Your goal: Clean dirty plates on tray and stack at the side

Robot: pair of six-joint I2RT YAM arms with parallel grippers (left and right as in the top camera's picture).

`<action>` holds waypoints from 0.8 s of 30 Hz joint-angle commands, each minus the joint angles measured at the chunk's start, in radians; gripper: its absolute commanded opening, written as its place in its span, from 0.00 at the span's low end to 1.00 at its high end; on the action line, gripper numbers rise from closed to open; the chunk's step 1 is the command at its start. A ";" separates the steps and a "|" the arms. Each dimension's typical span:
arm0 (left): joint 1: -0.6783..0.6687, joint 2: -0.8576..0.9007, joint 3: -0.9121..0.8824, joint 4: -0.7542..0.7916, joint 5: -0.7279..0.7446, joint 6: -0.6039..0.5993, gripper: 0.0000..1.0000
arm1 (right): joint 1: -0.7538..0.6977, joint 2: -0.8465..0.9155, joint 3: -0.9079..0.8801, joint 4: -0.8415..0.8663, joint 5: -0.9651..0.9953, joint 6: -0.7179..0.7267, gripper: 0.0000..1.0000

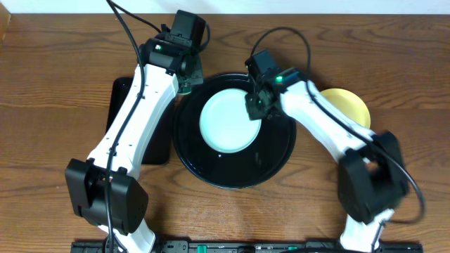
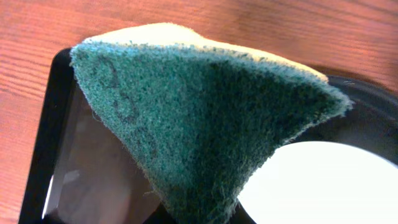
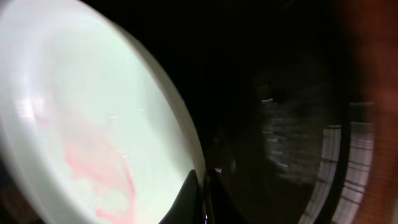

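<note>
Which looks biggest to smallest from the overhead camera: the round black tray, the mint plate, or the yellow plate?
1. round black tray, clearly widest.
2. mint plate, held over it by the right gripper.
3. yellow plate, showing least, but the right arm covers part of it, so it may really match the mint plate.

**One mint-blue plate (image 1: pixel 226 121) over my tray (image 1: pixel 211 171), yellow plate (image 1: pixel 349 105) aside**

The mint-blue plate, smeared thin red, is held by my right gripper above the glossy black round tray. The yellow plate rests on the surface (image 1: pixel 56 84) off to my right, partly hidden.
</note>
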 commanded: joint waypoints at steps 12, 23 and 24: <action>0.020 0.001 -0.014 -0.009 -0.008 0.012 0.08 | 0.181 -0.167 0.002 -0.077 0.626 0.035 0.01; 0.020 0.001 -0.014 -0.009 -0.008 0.012 0.08 | 0.394 -0.167 0.002 -0.105 1.225 0.148 0.01; 0.020 0.001 -0.014 -0.009 -0.008 0.012 0.08 | 0.401 -0.167 0.002 -0.104 1.244 0.148 0.01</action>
